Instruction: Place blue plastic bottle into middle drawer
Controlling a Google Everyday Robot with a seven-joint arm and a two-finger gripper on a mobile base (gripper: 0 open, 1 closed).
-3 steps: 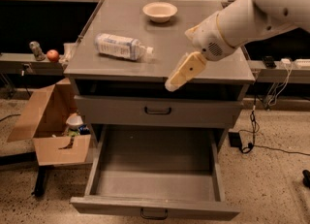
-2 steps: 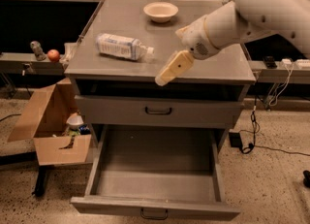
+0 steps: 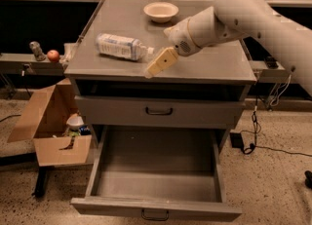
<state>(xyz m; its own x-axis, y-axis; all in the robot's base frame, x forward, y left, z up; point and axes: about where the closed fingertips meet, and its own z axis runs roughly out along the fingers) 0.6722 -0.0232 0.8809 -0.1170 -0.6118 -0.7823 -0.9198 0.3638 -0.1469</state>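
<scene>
The blue plastic bottle (image 3: 122, 46) lies on its side on the grey cabinet top (image 3: 209, 65), at the left, with its white cap pointing right. My gripper (image 3: 159, 64) hangs just right of the cap, a little above the top's front edge, on the white arm reaching in from the upper right. The bottle is free on the top. The middle drawer (image 3: 156, 208) is pulled wide open at the bottom of the cabinet and holds nothing. The taller-fronted drawer (image 3: 158, 110) above it is shut.
A white bowl (image 3: 161, 11) stands at the back of the cabinet top. An open cardboard box (image 3: 53, 126) with items sits on the floor to the left. An orange (image 3: 53, 55) and a small object rest on a side shelf at left. Cables lie at right.
My gripper has moved left across the cabinet top, from just right of its middle to just beside the bottle's cap. The bottle and the drawers have not moved.
</scene>
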